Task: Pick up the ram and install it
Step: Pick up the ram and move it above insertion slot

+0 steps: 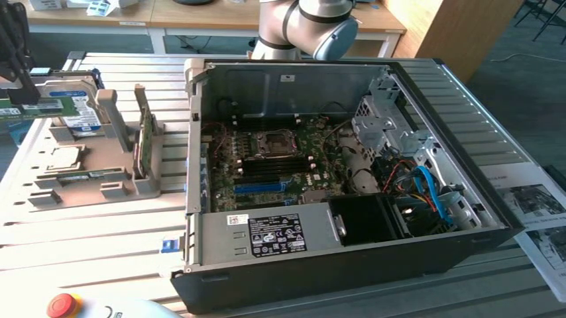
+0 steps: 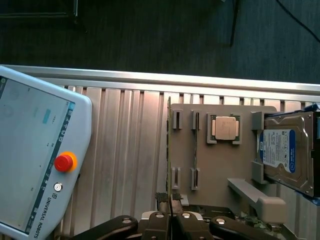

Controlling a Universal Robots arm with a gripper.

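Observation:
My gripper [image 1: 18, 93] hangs at the exterior view's far left, above the grey parts fixture [image 1: 53, 192]. It is shut on the ram [image 1: 37, 107], a green stick with a pale label, held level and clear of the fixture. In the wrist view the ram [image 2: 168, 145] shows edge-on as a thin line running out from between the fingers of the gripper [image 2: 170, 222]. The open computer case [image 1: 354, 265] lies to the exterior view's right, with the green motherboard [image 1: 274, 165] and its dark memory slots [image 1: 270, 169] inside.
On the fixture [image 2: 225, 165] sit a hard drive [image 2: 287, 150] and a processor chip [image 2: 225, 128]. Another green stick [image 1: 142, 142] stands upright by the case wall. A teach pendant [image 2: 35, 155] lies on the slatted table near its front edge.

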